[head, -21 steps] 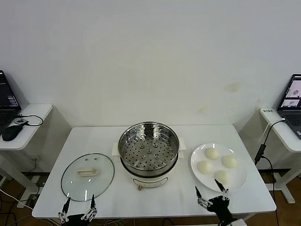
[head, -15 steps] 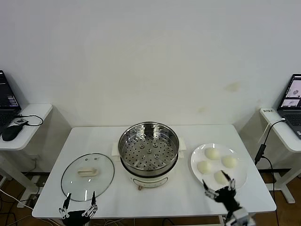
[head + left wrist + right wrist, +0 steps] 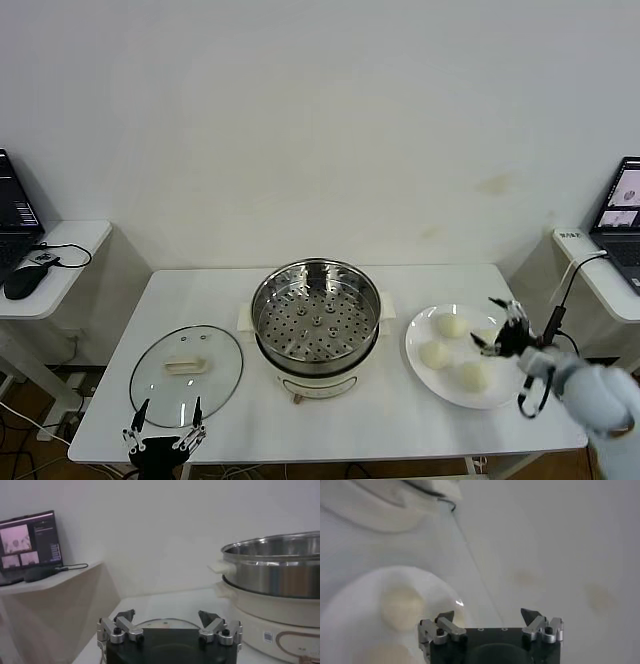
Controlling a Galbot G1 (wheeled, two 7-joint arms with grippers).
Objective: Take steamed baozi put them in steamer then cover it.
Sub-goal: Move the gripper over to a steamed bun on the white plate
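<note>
**Buns waiting on the plate, both tools spread wide**

Right tool (image 3: 500, 328) hangs over the far right part of the white plate (image 3: 505, 385), prongs spread apart and grasping nothing. Just beneath and beside it lie the buns (image 3: 452, 325); three show clearly in the head view, and a fourth may sit under the tool, though that cannot be told. The right wrist view shows one bun (image 3: 402, 607) as a pale rounded mound on the plate.

Left tool (image 3: 163, 437) idles at the near left edge of the tabletop (image 3: 395, 415), also spread wide and empty, close to the lid (image 3: 186, 362).

The buns look smooth, matte and cream-white, domed like soft dough. My guess is they are light and yielding, so a hard squeeze would dent or tear the skin; a gentle pinch across the widest part, from the sides, seems the safest hold.

In the middle of the tabletop stands the steamer (image 3: 315, 312), shiny steel with a perforated tray, on a cream base, still empty. The lid is clear glass with a metal rim and a pale bar handle (image 3: 186, 366): likely heavier, rigid and breakable, best lifted by that handle.
</note>
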